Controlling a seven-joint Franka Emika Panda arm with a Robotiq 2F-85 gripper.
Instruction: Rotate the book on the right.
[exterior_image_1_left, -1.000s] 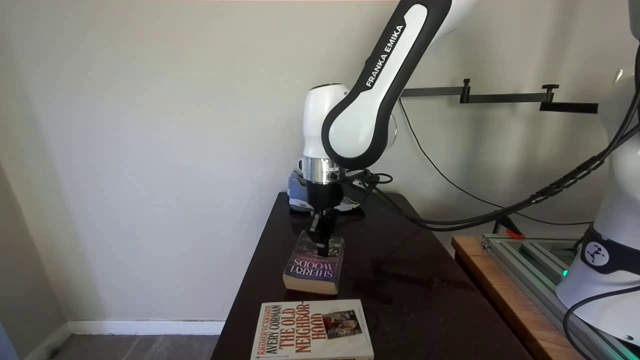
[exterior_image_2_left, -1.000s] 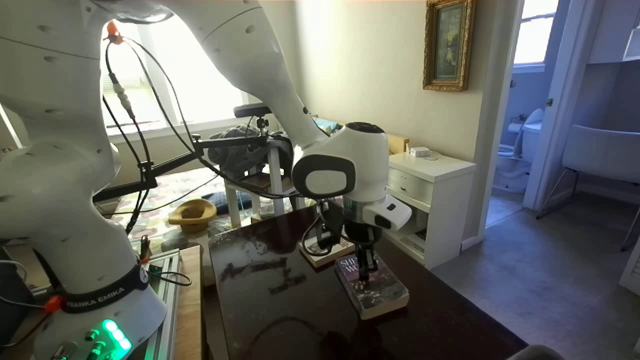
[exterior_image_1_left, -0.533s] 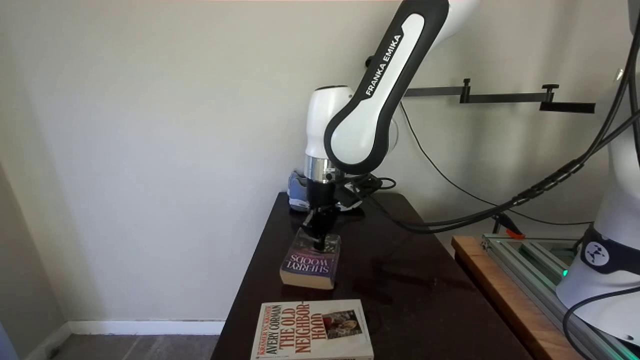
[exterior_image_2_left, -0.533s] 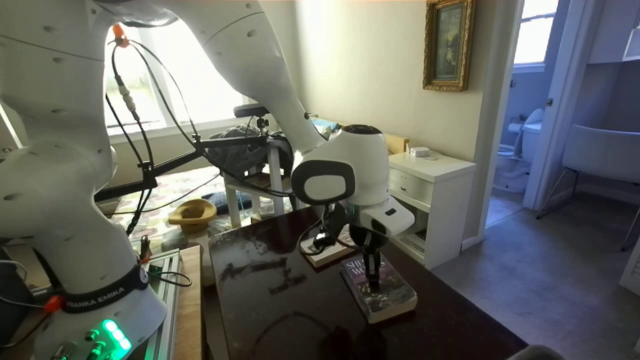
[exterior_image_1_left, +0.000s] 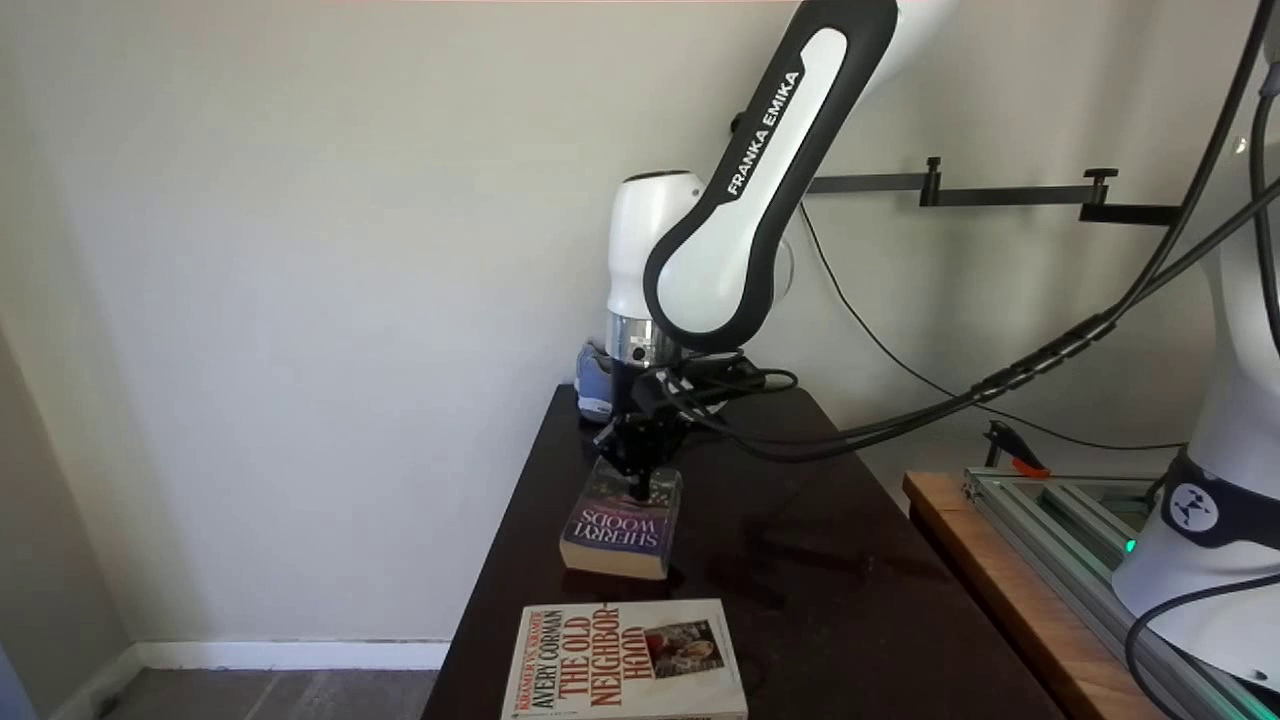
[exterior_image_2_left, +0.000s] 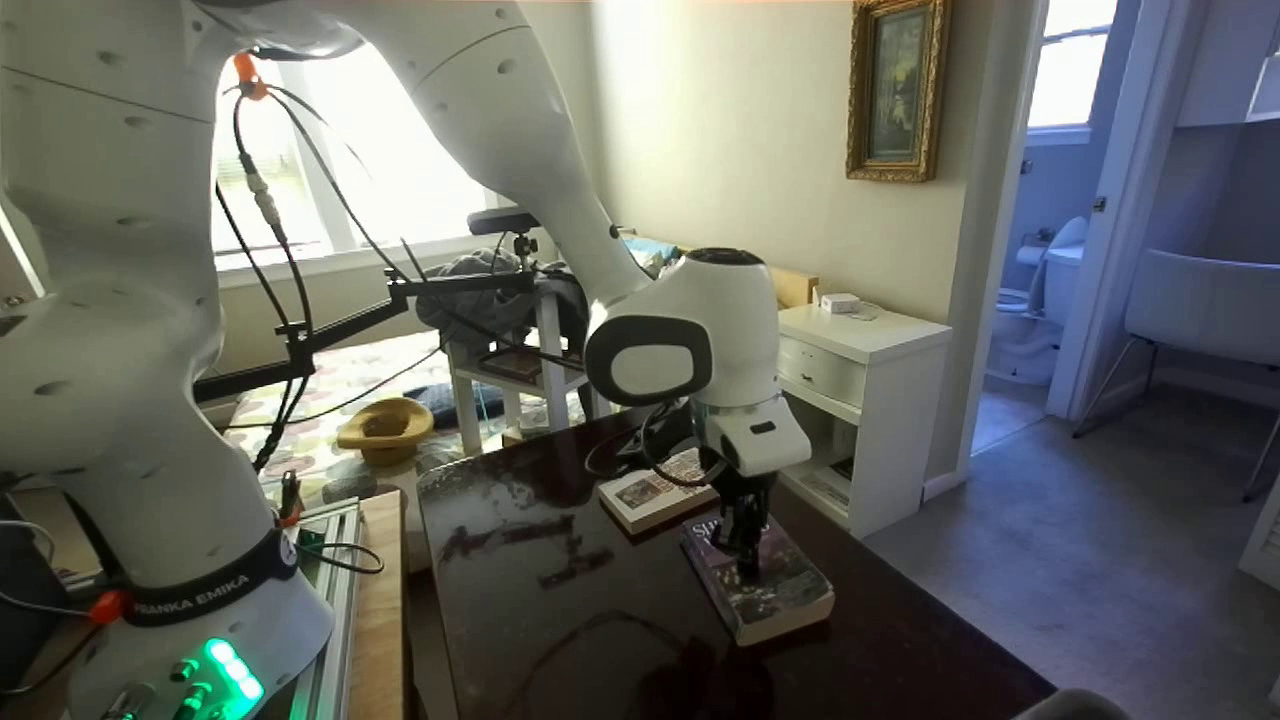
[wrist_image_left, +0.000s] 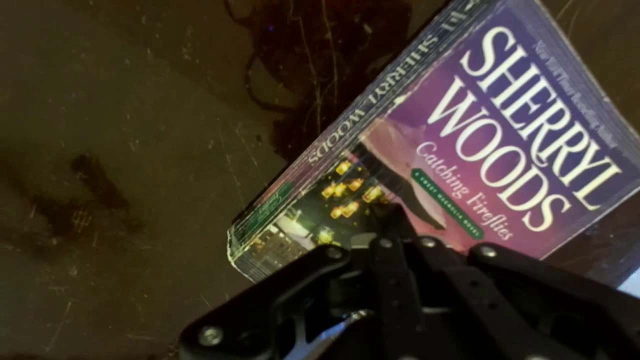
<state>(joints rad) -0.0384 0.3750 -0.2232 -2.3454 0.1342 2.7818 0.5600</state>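
Note:
The book on the right is a small thick paperback (exterior_image_2_left: 780, 595) with a dark purple cover and pale "Sherryl Woods" lettering. It lies flat, face up, on the dark table (exterior_image_2_left: 560, 620). The same book (exterior_image_1_left: 620, 530) shows in an exterior view, and at an angle in the wrist view, where the cover (wrist_image_left: 490, 165) fills the right side. My gripper (exterior_image_2_left: 748, 568) points down over its middle, fingers together with nothing between them. In the wrist view the shut fingertips (wrist_image_left: 392, 215) rest at the cover's picture, seemingly touching it; the gripper's body hides the book's lower part.
A larger cream book (exterior_image_1_left: 625, 665) with a red title lies beside the paperback. Blue shoes (exterior_image_1_left: 593, 385) stand at the table's end behind the gripper. Black cables (exterior_image_1_left: 1000, 385) hang from the arm. A white nightstand (exterior_image_2_left: 880, 400) stands past the table edge.
First the paperback slid a little farther from the cream book together with my gripper. Over the last half second the gripper has turned about its upright axis while the book stayed in place.

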